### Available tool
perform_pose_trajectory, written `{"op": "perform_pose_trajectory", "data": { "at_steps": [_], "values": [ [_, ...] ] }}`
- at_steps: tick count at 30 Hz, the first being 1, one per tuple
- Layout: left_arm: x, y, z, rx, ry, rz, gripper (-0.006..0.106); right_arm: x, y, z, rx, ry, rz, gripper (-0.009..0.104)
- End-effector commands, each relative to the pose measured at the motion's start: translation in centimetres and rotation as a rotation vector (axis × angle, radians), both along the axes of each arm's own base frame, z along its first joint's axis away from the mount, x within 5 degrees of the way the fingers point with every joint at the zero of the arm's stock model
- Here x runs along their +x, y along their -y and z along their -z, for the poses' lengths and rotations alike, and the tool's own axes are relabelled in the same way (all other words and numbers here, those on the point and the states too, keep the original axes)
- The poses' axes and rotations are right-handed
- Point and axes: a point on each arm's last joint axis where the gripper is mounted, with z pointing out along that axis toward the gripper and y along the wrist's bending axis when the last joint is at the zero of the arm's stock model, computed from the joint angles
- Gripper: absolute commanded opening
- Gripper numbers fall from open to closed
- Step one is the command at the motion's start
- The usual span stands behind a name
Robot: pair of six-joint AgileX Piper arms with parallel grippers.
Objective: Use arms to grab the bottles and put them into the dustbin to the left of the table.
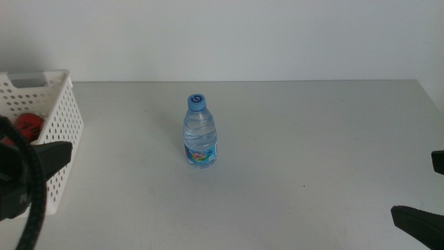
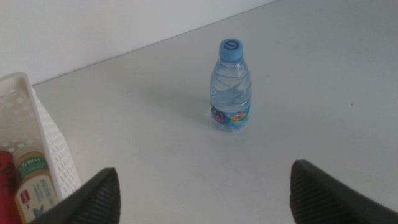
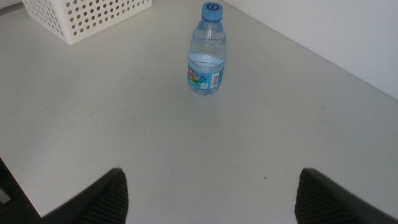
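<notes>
Standing alone on grey table (image 1: 312, 139), water bottle (image 1: 200, 132); both hands spread.

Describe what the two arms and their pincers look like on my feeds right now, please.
Both are matte black, with no markings visible. The left pincer and right pincer each show two dark wedge-shaped fingers with rounded tips, seen only in part. In the middle view a thick black cable loops beside the left arm, next to the white perforated dustbin. No sleeves or labels show.

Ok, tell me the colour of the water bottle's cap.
Blue cap on the water bottle, clearest in the left wrist view.
</notes>
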Motion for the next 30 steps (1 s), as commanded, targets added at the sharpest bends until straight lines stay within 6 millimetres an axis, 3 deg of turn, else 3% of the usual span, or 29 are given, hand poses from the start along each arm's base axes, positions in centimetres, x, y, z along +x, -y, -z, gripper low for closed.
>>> {"op": "perform_pose_trajectory", "data": {
  "at_steps": [1,10,17,22,30],
  "values": [
    [0.2,0.0,-1.5,-0.014,0.116,0.007,0.093,0.1,0.0,-1.4,0.040,0.081,0.005,0.070],
    [0.6,-0.6,-1.8,0.095,0.187,-0.021,0.093,0.1,0.0,-1.4,0.040,0.081,0.005,0.070],
    [1.2,0.2,-3.4,-0.001,0.356,0.007,0.093,0.1,0.0,-1.4,0.040,0.081,0.005,0.070],
    [3.7,2.0,-3.4,-0.101,0.374,0.030,0.093,0.1,0.0,-1.4,0.040,0.081,0.005,0.070],
    [8.5,4.8,0.4,-0.145,0.122,0.021,0.093,0.1,0.0,-1.4,0.040,0.081,0.005,0.070]
  ]
}}
